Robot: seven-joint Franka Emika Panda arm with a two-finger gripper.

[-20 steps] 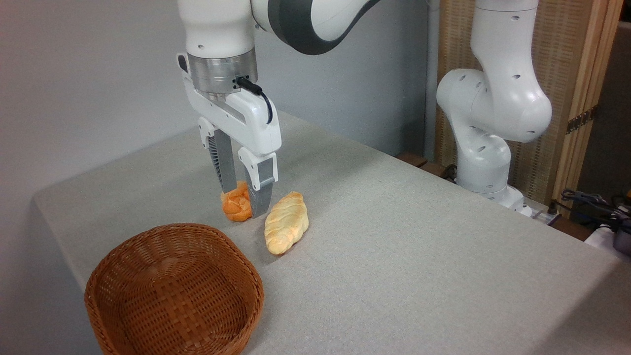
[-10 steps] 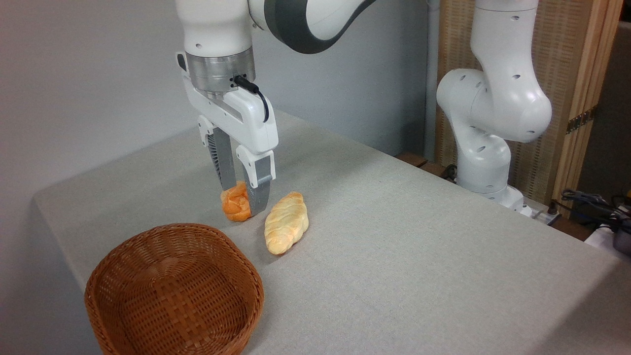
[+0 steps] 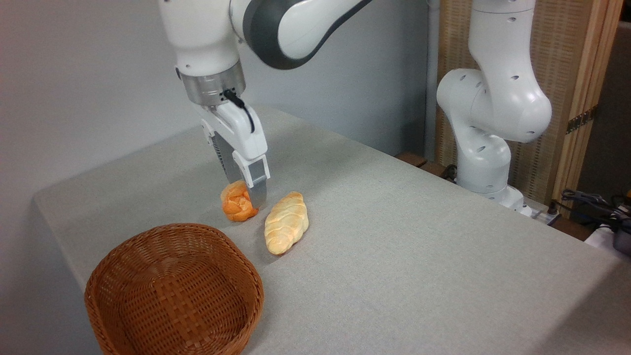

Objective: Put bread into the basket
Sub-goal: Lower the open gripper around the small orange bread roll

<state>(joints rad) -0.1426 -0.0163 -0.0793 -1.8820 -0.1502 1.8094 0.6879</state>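
Arm angled down, open hand [image 3: 245,193] above bread [image 3: 237,207] on table [image 3: 394,236]

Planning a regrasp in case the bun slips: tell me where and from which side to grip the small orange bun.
Grip the orange bun across its rounded middle, coming straight down from above. It sits low on the table, its lumpy top exposed, with the braided loaf close on its right. The open gripper is still above it.

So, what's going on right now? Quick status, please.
Gripper open above orange bun, low over table. Basket empty, ahead. Braided loaf beside, not blocking.
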